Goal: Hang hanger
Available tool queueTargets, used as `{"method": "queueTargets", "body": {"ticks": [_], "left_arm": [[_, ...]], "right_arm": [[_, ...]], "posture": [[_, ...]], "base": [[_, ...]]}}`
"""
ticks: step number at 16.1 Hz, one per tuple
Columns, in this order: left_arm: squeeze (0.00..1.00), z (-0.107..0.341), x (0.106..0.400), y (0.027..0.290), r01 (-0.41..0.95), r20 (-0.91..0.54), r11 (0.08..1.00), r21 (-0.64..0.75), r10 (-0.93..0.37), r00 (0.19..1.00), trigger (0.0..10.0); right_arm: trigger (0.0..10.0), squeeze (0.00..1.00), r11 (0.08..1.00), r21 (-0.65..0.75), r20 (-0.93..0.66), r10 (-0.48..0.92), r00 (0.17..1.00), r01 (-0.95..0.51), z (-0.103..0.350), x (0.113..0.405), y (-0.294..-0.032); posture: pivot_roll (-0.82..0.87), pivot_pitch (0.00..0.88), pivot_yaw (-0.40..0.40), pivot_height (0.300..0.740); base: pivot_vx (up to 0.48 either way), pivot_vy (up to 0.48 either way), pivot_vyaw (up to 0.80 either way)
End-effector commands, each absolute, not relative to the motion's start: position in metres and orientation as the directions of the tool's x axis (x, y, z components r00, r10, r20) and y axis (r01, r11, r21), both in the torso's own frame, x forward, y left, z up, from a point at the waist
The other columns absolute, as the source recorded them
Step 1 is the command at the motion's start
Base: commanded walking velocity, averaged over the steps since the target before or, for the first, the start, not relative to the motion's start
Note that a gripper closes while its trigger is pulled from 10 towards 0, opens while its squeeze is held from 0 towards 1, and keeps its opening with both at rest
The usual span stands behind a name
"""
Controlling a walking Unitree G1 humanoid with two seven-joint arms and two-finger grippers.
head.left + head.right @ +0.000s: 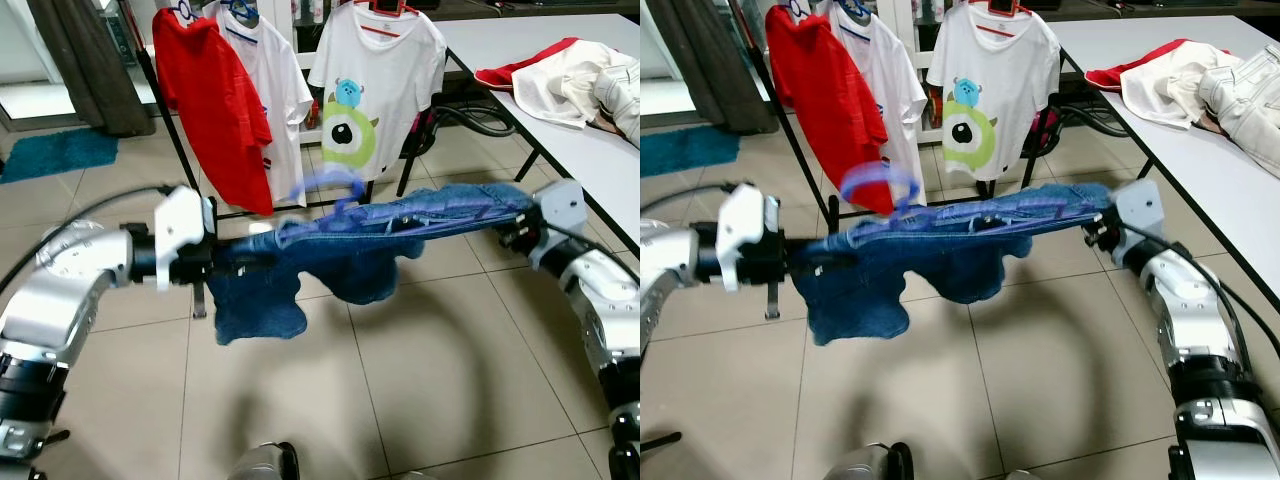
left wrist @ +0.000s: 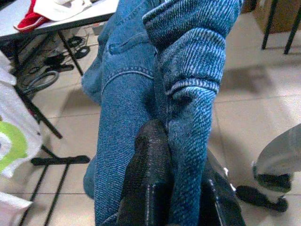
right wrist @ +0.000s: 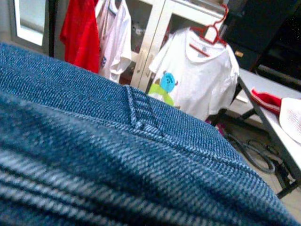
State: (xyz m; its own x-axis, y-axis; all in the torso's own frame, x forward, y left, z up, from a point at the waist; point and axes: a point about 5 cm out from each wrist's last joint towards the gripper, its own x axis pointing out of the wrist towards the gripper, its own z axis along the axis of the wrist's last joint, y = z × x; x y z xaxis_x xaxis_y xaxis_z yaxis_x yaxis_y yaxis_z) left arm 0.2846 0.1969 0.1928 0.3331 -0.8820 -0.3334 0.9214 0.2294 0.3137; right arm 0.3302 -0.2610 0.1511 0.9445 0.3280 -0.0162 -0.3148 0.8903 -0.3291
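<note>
Denim stretches between both arms, held above the beige tiled floor (image 1: pixel 420 400). The left gripper (image 2: pixel 174 188), at the left end, has its black fingers (image 2: pixel 146 179) clamped on a fold of the blue denim jeans (image 1: pixel 360 245). A blurred blue plastic hanger (image 1: pixel 880 188) rises from the jeans' middle. At the right end sits the right gripper (image 1: pixel 522 228); its fingers are closed on the jeans. Behind stands a black clothes rack (image 1: pixel 180 150) holding a red t-shirt (image 1: pixel 215 110) and white t-shirts (image 1: pixel 375 80).
</note>
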Motion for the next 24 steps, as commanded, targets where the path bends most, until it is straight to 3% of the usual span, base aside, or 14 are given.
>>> {"method": "queueTargets", "body": {"ticks": [1,5,6,9,13,14,16,18,20,22,24], "left_arm": [[0.0,0.186,0.282,0.242,0.888,-0.47,0.338,0.311,-0.758,0.453,0.0],[0.0,0.175,0.283,0.253,0.877,-0.575,0.311,0.366,-0.666,0.476,0.0],[0.0,0.168,0.285,0.264,0.849,-0.634,0.309,0.428,-0.567,0.526,0.0],[0.0,0.162,0.29,0.28,0.801,-0.672,0.327,0.502,-0.436,0.598,0.0],[0.0,0.162,0.303,0.291,0.721,-0.654,0.343,0.602,-0.307,0.691,0.0],[0.0,0.161,0.309,0.283,0.719,-0.642,0.315,0.619,-0.325,0.695,0.0],[0.0,0.158,0.312,0.268,0.743,-0.64,0.261,0.617,-0.382,0.666,0.0],[0.0,0.148,0.308,0.252,0.806,-0.678,0.194,0.559,-0.452,0.58,0.0],[0.0,0.141,0.306,0.25,0.843,-0.722,0.178,0.508,-0.446,0.529,0.0],[0.0,0.132,0.305,0.255,0.864,-0.774,0.152,0.48,-0.391,0.498,0.0],[0.0,0.128,0.306,0.257,0.867,-0.789,0.144,0.477,-0.365,0.494,0.0]], "right_arm": [[0.0,0.0,0.95,-0.31,0.021,0.028,0.999,-0.02,0.172,0.317,-0.331],[0.0,0.0,0.953,-0.303,0.032,0.014,0.999,-0.004,0.179,0.319,-0.333],[0.0,0.0,0.952,-0.305,0.037,0.018,0.999,-0.005,0.182,0.32,-0.333],[0.0,0.0,0.954,-0.298,0.047,0.032,0.998,-0.017,0.186,0.322,-0.331],[0.0,0.0,0.951,-0.285,0.062,0.139,0.988,-0.116,0.188,0.33,-0.303],[0.0,0.0,0.941,-0.279,0.064,0.215,0.974,-0.19,0.187,0.334,-0.279],[0.0,0.0,0.929,-0.278,0.066,0.271,0.96,-0.243,0.187,0.339,-0.256],[0.0,0.0,0.944,-0.273,0.083,0.217,0.973,-0.187,0.19,0.348,-0.247],[0.0,0.0,0.937,-0.326,0.087,0.158,0.984,-0.122,0.193,0.356,-0.249],[0.0,0.0,0.884,-0.44,0.025,0.188,0.982,-0.158,0.195,0.362,-0.245],[0.0,0.0,0.868,-0.46,0.024,0.224,0.974,-0.188,0.198,0.364,-0.239]], "posture": [[-0.08,0.035,0.066,0.74],[-0.09,0.032,0.067,0.74],[-0.09,0.032,0.067,0.74],[-0.09,0.032,0.065,0.74],[-0.08,0.035,0.06,0.74],[-0.08,0.039,0.06,0.74],[-0.08,0.042,0.063,0.74],[-0.09,0.047,0.073,0.74],[-0.09,0.054,0.078,0.74],[-0.09,0.058,0.076,0.74],[-0.08,0.061,0.069,0.74]], "base": [[0.0,0.0,0.0],[0.0,0.0,0.0],[0.0,0.0,0.0],[0.0,0.0,0.0],[0.0,0.0,0.0],[0.0,0.0,0.0],[0.0,0.0,0.0],[0.0,0.0,0.0],[0.0,0.0,0.0],[0.0,0.0,0.0],[0.0,0.0,0.0]]}}
